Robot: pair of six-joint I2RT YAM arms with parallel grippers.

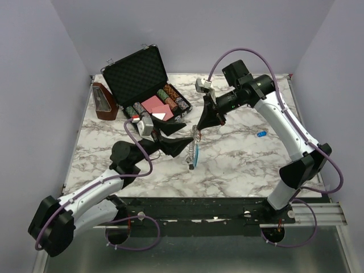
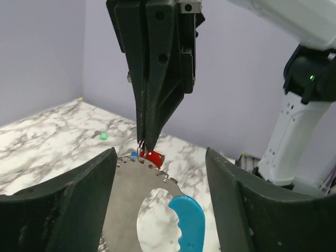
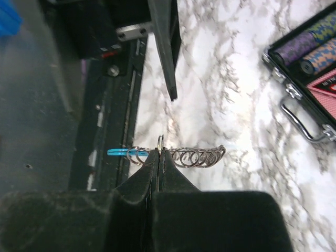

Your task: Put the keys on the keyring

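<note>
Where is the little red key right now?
In the left wrist view, the red key sits mid-frame at the closed tips of the right gripper, beside the keyring.

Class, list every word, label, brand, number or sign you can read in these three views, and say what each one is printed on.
No text can be read in any view.
poker chips in the black case: edge patterns only, too small to show numbers.
red cards in the case: no legible print.
small red label in the right wrist view: blurred, unreadable.
</note>
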